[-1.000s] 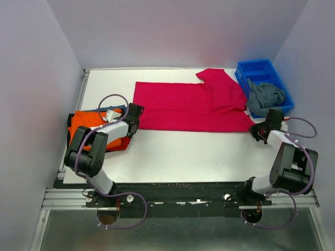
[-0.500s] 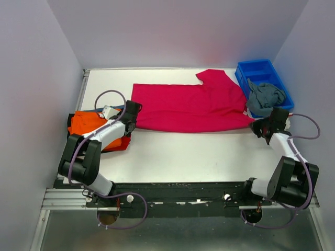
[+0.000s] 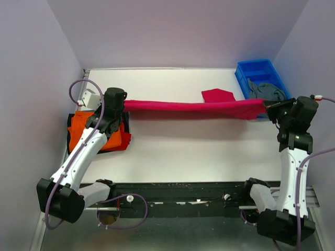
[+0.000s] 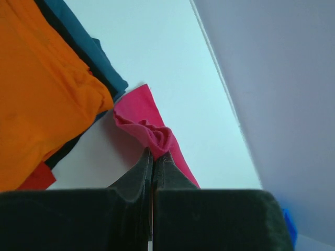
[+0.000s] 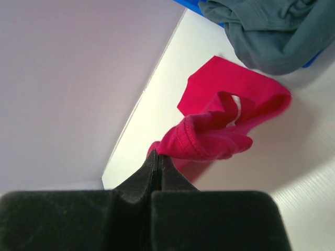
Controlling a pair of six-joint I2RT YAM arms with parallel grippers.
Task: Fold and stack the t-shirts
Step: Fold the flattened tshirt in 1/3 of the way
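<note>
The crimson-pink t-shirt (image 3: 193, 109) hangs stretched in a band above the table between both grippers. My left gripper (image 3: 121, 104) is shut on its left end; the pinched cloth shows in the left wrist view (image 4: 152, 135). My right gripper (image 3: 268, 106) is shut on its right end, bunched in the right wrist view (image 5: 209, 138). A sleeve (image 3: 219, 95) droops behind. A folded stack with an orange tee (image 3: 91, 128) on top lies at the left, with red (image 3: 119, 144) and dark blue (image 4: 86, 44) edges under it. A grey-blue tee (image 3: 267, 90) sits in the bin.
The blue plastic bin (image 3: 251, 70) stands at the back right corner, close to my right gripper. The white table (image 3: 188, 151) is bounded by lavender walls at the back and sides. The arm bases and a rail run along the near edge.
Both arms have risen and lifted the crimson-pink shirt off the table. It lay flat a second ago and now hangs taut between the two grippers.
</note>
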